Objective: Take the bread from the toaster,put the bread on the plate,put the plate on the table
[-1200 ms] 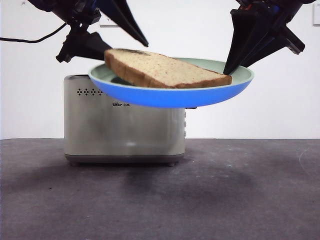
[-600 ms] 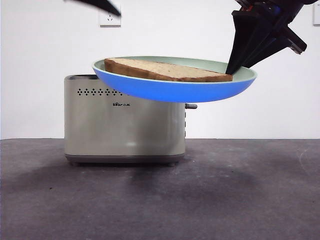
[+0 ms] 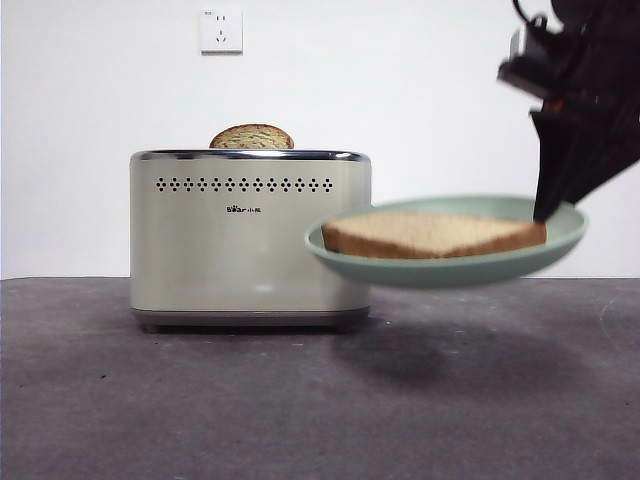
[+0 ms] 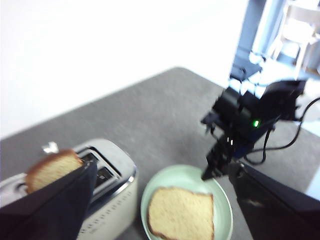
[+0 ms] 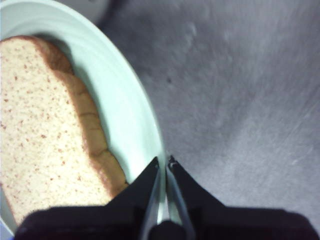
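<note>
— Bread (image 3: 432, 235) position?
— Flat on the plate (image 3: 560, 235), held clear above the worktop (image 3: 200, 400), right of the toaster (image 3: 250, 235).
— Jaws?
— My right jaws pinch the plate's right rim; my left jaws stand spread, empty.

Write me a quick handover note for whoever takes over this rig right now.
Right tool: shut on the plate rim, holding it in the air beside the toaster, above the table.
Left tool: open, empty, raised above the toaster.
Done: bread lies flat on the plate. A second slice sits in the toaster.
Left: set the plate on the table, release.
</note>
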